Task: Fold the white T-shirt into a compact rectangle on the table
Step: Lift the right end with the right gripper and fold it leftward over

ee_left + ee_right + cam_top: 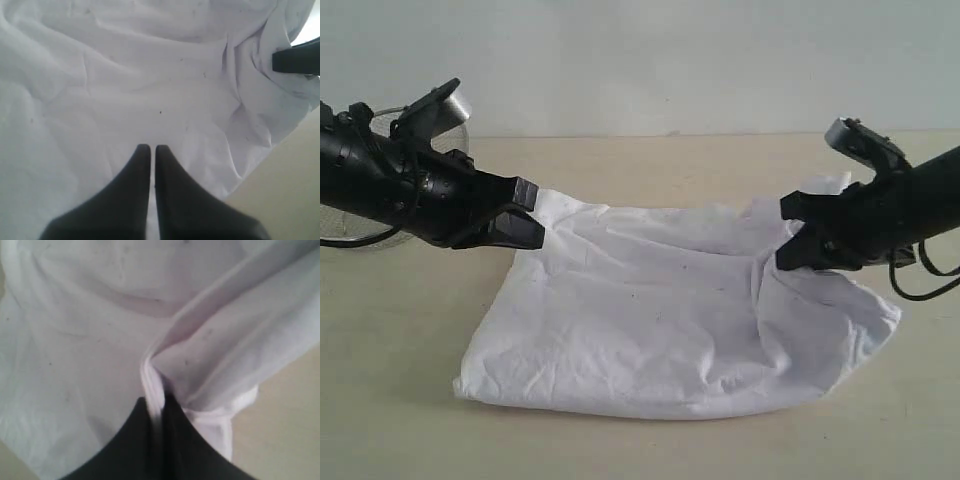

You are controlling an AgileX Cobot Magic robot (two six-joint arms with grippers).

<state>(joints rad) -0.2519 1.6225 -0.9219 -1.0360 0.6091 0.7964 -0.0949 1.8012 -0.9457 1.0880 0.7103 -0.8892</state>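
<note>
Two pincers: both are closed, but only the right one holds cloth, and the right end of the white T-shirt (pixel 660 320) is held up off the table (pixel 400 340) by it.
Left pincer (pixel 532 212): the fingers are pressed almost together, with only a thin slit seen in the left wrist view. No cloth is judged to be nipped there, since none is seen between the fingers.
Right pincer (pixel 788 242): a thick pleat of hem is seen clamped between the fingers in the right wrist view.
Shirt position: the left and middle parts are laid flat mid-table and the right part is raised. The right end is bunched and twisted.
Risk of slip: the left hold is judged thin, so the corner could be lost if the cloth is drawn taut.
Risk of skew: there is only one hold, on a pleat, so a crooked fold with uneven edges could be laid.
Risk of drag: the lower layer could be pulled along and rumpled if the raised edge is carried too low.
Risk of lump: the bunch at the right could be trapped under the fold.
Risk of collision: a wire bowl (pixel 388 112) is seen behind the left arm and could be knocked by a backward swing.
Writing: none can be read; only plain white, faintly specked cloth is shown.
Brands: no legible marking is found on either arm.
</note>
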